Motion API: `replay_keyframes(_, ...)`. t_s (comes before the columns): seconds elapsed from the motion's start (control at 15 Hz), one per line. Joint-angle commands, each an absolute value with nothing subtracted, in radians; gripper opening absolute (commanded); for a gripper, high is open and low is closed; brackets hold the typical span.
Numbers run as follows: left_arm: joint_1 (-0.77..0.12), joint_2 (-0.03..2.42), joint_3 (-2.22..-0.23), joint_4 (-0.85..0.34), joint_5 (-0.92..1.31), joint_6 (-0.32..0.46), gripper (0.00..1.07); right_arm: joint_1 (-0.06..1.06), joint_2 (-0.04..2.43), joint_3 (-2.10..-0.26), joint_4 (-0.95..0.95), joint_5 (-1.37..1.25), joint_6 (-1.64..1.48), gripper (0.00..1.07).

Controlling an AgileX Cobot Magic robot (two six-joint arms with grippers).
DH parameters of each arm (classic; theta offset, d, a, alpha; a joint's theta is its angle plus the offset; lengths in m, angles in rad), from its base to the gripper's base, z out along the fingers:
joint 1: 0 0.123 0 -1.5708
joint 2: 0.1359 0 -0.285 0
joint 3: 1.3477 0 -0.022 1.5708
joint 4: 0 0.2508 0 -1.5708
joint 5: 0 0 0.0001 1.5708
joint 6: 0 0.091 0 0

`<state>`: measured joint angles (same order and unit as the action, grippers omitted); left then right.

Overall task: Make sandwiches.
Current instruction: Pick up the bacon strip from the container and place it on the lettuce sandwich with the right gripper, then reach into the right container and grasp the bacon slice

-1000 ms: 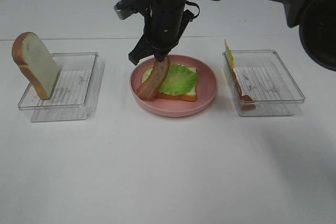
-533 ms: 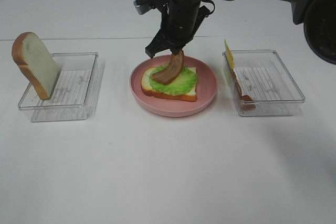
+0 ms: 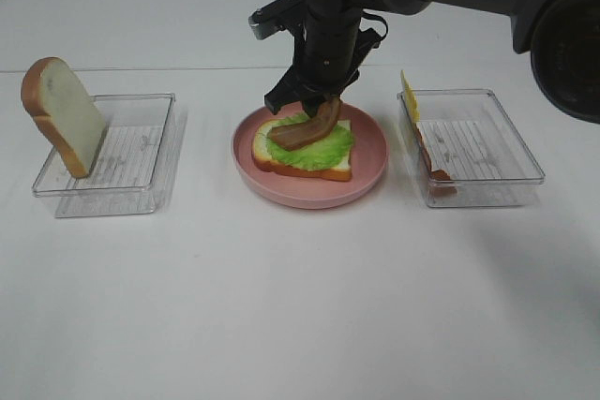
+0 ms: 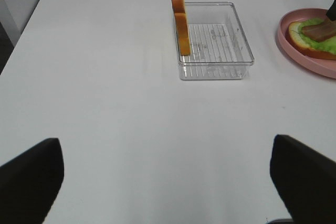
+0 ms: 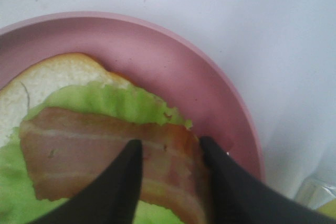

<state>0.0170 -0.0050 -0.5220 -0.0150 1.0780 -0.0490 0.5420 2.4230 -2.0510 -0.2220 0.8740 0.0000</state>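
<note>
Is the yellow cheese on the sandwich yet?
No, the cheese slice stands at the edge of the clear tray on the right, and the sandwich has only bacon on lettuce.

I record one white desk [image 3: 300, 306]. Three items rest directly on it, in a row nearer its far edge: a clear tray [image 3: 112, 201] toward the left edge, a pink plate [image 3: 309, 196] midway, and a second clear tray [image 3: 487, 190] toward the right edge.
</note>
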Motion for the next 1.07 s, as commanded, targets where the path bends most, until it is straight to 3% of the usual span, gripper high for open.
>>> replay_keyframes(0.07,0.020,-0.021,-0.521,-0.015,1.073,-0.047,1.01,0.541,2.427,-2.051,-0.300,0.877,0.035,0.81)
replay_keyframes(0.13,0.020,-0.021,-0.521,-0.015,1.073,-0.047,1.01,0.541,2.427,-2.051,-0.314,0.882,0.035,0.90)
replay_keyframes(0.2,0.020,-0.021,-0.521,-0.015,1.073,-0.047,1.01,0.541,2.422,-2.051,-0.315,0.885,0.041,0.91)
replay_keyframes(1.07,0.020,-0.021,-0.521,-0.015,1.073,-0.047,1.01,0.538,2.088,-2.051,-0.323,1.156,0.026,0.91)
